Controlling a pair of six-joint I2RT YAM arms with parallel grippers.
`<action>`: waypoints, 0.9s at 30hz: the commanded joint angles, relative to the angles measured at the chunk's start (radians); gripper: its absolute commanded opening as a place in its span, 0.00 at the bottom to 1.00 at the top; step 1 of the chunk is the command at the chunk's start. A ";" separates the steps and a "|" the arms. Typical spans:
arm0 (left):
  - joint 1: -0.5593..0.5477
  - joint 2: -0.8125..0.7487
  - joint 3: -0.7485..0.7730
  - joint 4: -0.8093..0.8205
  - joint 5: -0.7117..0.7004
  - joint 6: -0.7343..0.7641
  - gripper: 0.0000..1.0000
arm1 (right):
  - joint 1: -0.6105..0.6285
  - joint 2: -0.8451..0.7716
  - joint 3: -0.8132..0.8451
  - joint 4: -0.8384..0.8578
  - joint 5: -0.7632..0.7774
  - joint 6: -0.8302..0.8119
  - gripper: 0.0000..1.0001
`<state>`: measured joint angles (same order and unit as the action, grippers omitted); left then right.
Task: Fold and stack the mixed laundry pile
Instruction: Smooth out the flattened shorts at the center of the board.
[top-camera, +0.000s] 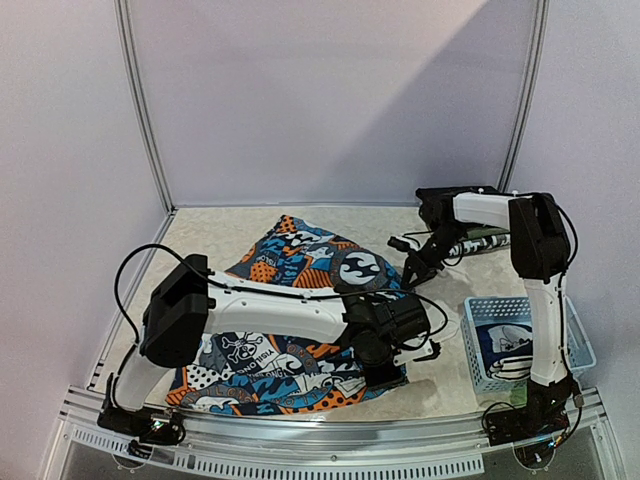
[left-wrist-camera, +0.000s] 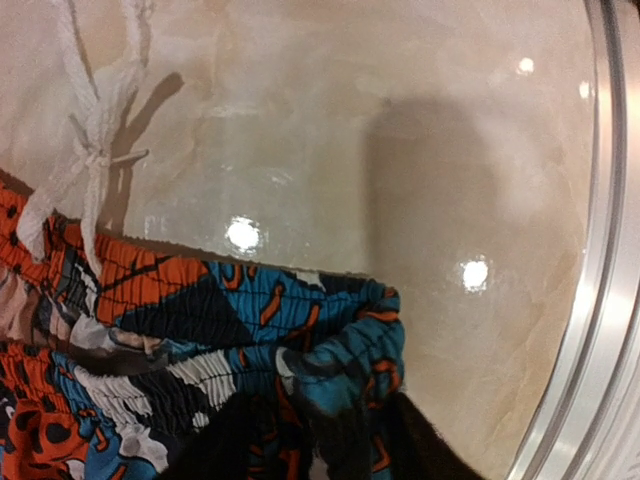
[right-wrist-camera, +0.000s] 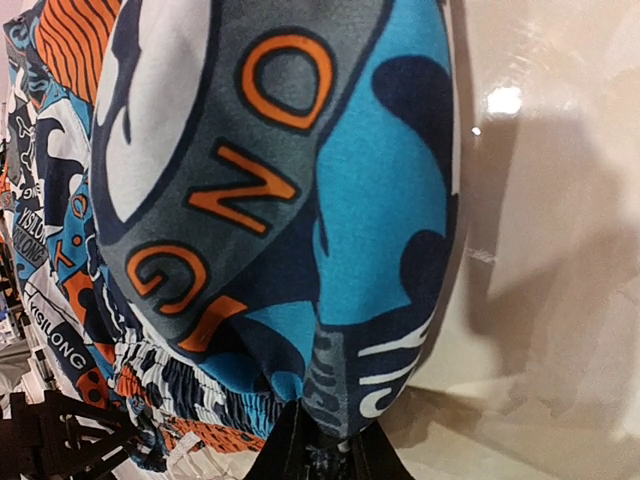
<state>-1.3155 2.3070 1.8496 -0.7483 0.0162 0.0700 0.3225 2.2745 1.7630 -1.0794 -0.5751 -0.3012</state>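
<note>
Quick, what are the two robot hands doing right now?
Left hand: fingers beside the cartoon shorts, grip cannot be told.
Right hand: closed, pinching the cartoon shorts.

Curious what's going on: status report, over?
Right claw pinching orange-blue-white cartoon-print cloth shorts, edge. Left claw astride their waistband, grip unclear. Pale blue lattice plastic basket apart, rightward.

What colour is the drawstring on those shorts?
White. The knotted drawstring of the orange-blue cartoon-print shorts shows best in the left wrist view.
</note>
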 joint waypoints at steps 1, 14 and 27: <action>-0.008 0.022 0.058 -0.047 0.015 0.020 0.27 | 0.004 0.050 0.045 -0.001 -0.053 -0.012 0.16; 0.019 -0.238 -0.038 -0.154 -0.545 0.356 0.00 | -0.018 0.266 0.576 -0.154 -0.335 0.155 0.06; -0.101 0.077 0.296 -0.030 -0.136 0.194 0.40 | -0.160 0.290 0.539 -0.216 -0.180 0.112 0.37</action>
<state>-1.3983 2.3550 2.1201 -0.8524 -0.2352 0.3126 0.2131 2.5870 2.3234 -1.2926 -0.8505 -0.2024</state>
